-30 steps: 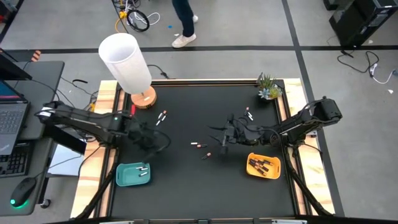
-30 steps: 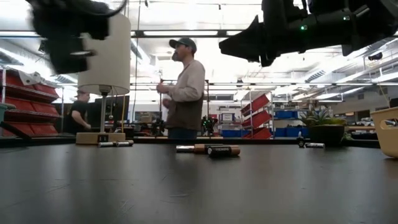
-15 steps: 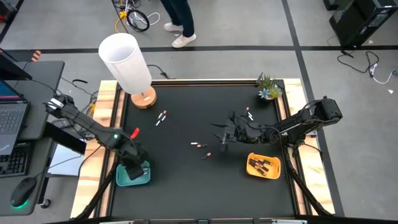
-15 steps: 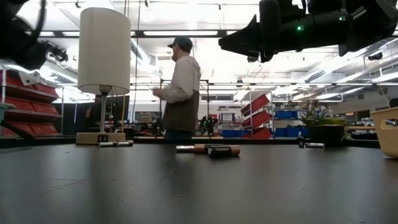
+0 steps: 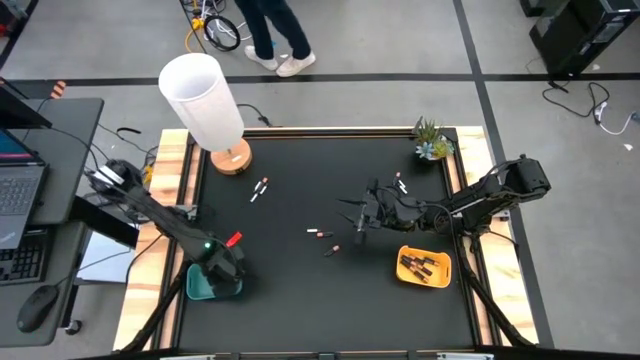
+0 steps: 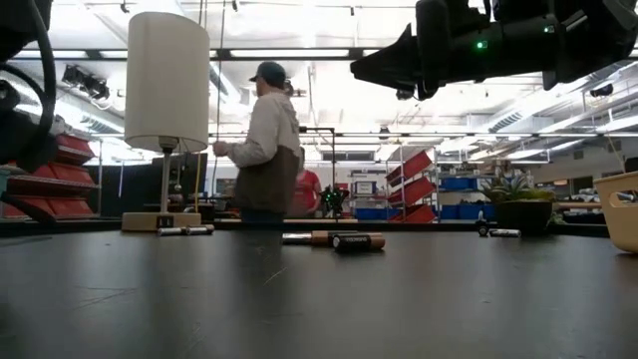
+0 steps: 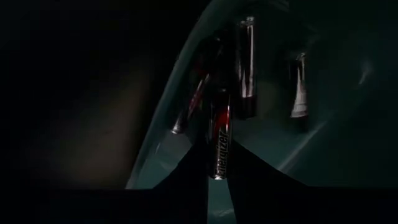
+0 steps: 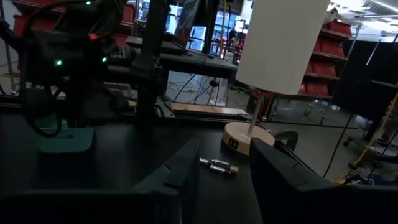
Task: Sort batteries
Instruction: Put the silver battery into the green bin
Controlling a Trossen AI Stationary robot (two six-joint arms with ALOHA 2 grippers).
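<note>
My left gripper (image 5: 218,268) hangs over the teal tray (image 5: 198,287) at the table's near left, pointing down, shut on a dark battery with a red label (image 7: 222,138). In the left wrist view several more batteries (image 7: 247,68) lie in the teal tray (image 7: 323,149) below it. My right gripper (image 5: 360,218) stands level above the table's middle right, open, with nothing between its fingers (image 8: 180,177). Loose batteries (image 5: 320,233) (image 5: 260,188) (image 5: 400,184) lie flat on the black tabletop. Dark batteries lie in the orange tray (image 5: 442,277). My left gripper pinches the dark battery between its two fingers (image 7: 186,183), by the battery's near end (image 7: 217,169). The fingers come from above, pointing down, and the battery lies along them, sticking out past the fingertips. It is lifted clear, above the teal tray's floor.
A white lamp (image 5: 205,100) on a wooden foot stands at the far left, a small plant (image 5: 431,140) at the far right corner. A person (image 6: 261,150) walks in the room beyond the table. Bare black tabletop (image 5: 300,290) lies between the two trays.
My left gripper has swung from the table's left middle toward the near left, gone down over the teal tray and tipped to point down, staying shut. The person behind the table has walked toward the left.
</note>
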